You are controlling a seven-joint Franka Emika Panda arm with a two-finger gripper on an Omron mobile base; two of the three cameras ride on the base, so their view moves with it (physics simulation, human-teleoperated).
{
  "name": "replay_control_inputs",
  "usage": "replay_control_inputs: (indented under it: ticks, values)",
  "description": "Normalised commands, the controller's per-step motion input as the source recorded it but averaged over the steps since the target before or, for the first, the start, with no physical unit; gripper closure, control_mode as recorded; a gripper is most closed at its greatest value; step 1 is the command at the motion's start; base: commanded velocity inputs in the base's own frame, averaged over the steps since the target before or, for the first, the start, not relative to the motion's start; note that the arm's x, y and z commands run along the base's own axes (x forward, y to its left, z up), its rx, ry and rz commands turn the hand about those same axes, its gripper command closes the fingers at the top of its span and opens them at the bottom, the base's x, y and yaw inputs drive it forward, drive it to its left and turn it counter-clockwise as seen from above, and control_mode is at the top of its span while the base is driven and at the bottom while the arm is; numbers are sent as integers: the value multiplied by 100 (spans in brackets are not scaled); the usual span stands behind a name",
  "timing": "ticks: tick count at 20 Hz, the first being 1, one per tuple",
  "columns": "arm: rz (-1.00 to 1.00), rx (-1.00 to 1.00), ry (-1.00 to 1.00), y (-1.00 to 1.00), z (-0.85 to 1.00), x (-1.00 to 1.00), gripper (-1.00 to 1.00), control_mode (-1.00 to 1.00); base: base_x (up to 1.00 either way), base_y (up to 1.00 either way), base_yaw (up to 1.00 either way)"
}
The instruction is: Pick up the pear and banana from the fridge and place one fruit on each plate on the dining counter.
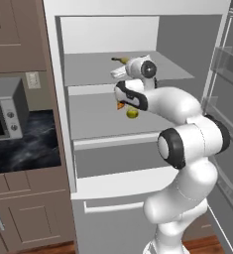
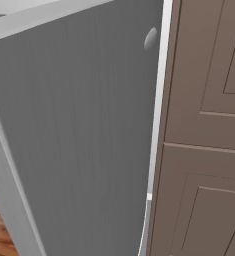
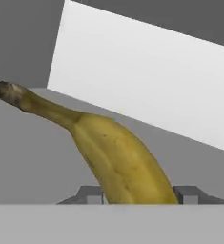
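Now banana (image 3: 118,162), stem up-left, in pincer (image 3: 138,194)

We saw the yellow banana (image 3: 118,162), dark-tipped, lying on the upper shelf of the open fridge (image 1: 138,193); the yellow-green pear (image 1: 133,113) sat on the shelf below, partly hidden.

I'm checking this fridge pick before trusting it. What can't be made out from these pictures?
- Banana, hand view: its near end is cut off at the bottom edge, between the fingertips.
- Gripper, left base view: the arm's wrist hides the fingers, so the hold can't be confirmed there.
- Pear, left base view: partly behind the arm.
- Fridge interior, right base view: blocked by the grey fridge door.
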Motion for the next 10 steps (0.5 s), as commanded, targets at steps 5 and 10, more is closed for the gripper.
replay_control_inputs:
  ticks: [5, 10]
  values:
    - [-8, 0, 53, 13, 22, -8, 100, -100, 0, 0, 0]
    - [0, -1, 50, 45, 98, 24, 100, -100, 0, 0, 0]
